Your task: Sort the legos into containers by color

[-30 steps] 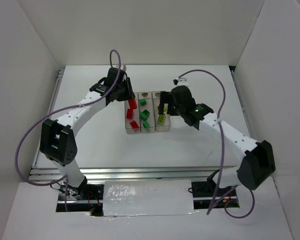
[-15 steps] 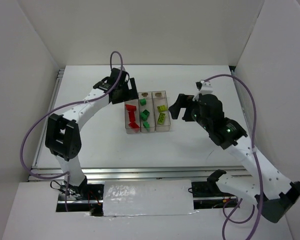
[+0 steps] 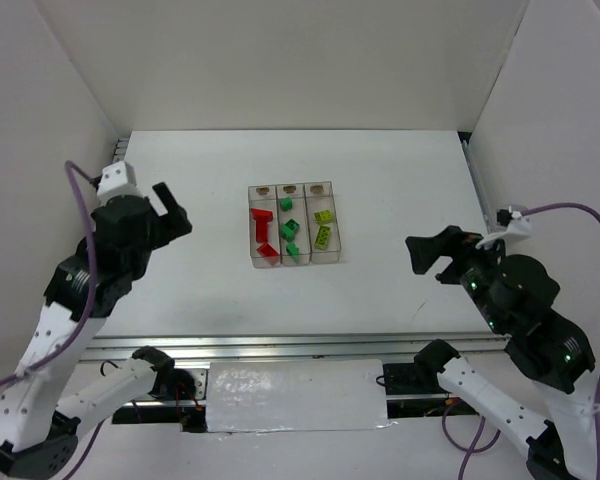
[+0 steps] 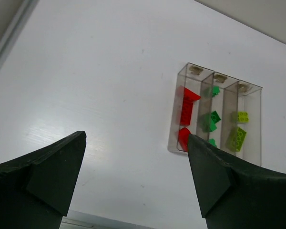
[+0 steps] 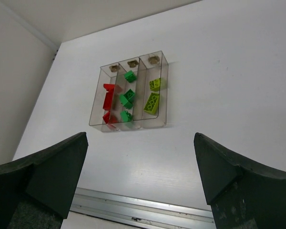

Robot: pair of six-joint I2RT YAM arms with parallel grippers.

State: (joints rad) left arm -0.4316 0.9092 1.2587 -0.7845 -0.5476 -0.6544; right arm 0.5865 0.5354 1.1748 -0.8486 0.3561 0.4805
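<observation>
Top external, containers (image 3: pixel 325 256) central, left end effector (image 3: pixel 174 209), right end effector (image 3: pixel 425 259) flanking, agape, empty

- Left wrist view: the left gripper (image 4: pixel 136 139) has its fingers (image 4: pixel 47 176) cut off by the bottom edge. One fingertip covers a part of the near end of the containers (image 4: pixel 254 129).
- Right wrist view: the fingers (image 5: pixel 43 176) of the right gripper (image 5: pixel 140 136) are cut off in the same way.
- Top view: the tan marks (image 3: pixel 263 188) are too small to identify. The red legos (image 3: pixel 261 222) overlap, so their number is unsure.
</observation>
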